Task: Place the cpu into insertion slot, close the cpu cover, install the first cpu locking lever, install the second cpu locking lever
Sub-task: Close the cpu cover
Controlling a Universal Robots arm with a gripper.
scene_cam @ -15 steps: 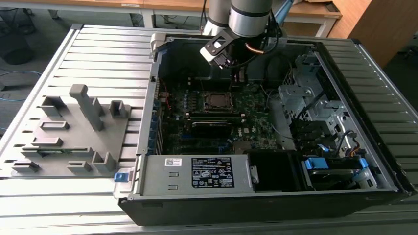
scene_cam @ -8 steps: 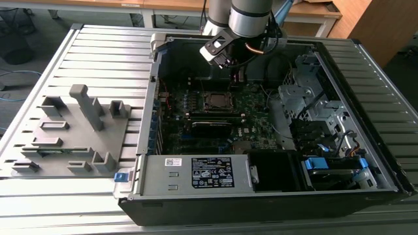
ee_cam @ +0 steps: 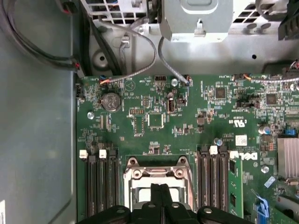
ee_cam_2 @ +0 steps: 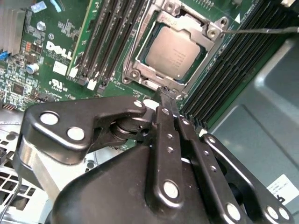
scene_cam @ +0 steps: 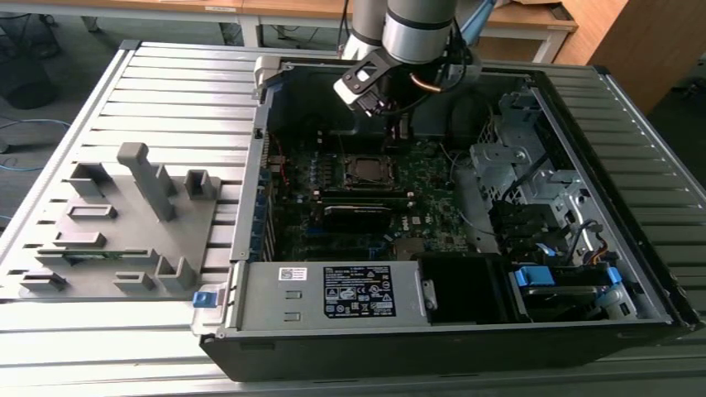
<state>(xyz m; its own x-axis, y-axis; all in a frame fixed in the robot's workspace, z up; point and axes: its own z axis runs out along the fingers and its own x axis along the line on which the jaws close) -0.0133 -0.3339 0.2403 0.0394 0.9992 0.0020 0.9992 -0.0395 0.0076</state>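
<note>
Second wrist view showed the cpu (ee_cam_2: 175, 53) seated in the insertion slot (ee_cam_2: 132, 74) under the cpu cover (ee_cam_2: 148, 32), while the jaws, pressed together on nothing, hung at the slot's edge, probably to push rather than grip.

The cpu (ee_cam_2: 175, 53) lies in the insertion slot (scene_cam: 368, 170), with the cpu cover (ee_cam_2: 145, 39) flat on it. Memory slots (ee_cam_2: 100, 42) flank the insertion slot on two sides. The gripper (ee_cam_2: 166, 93) hangs just beside the insertion slot's edge.
</note>
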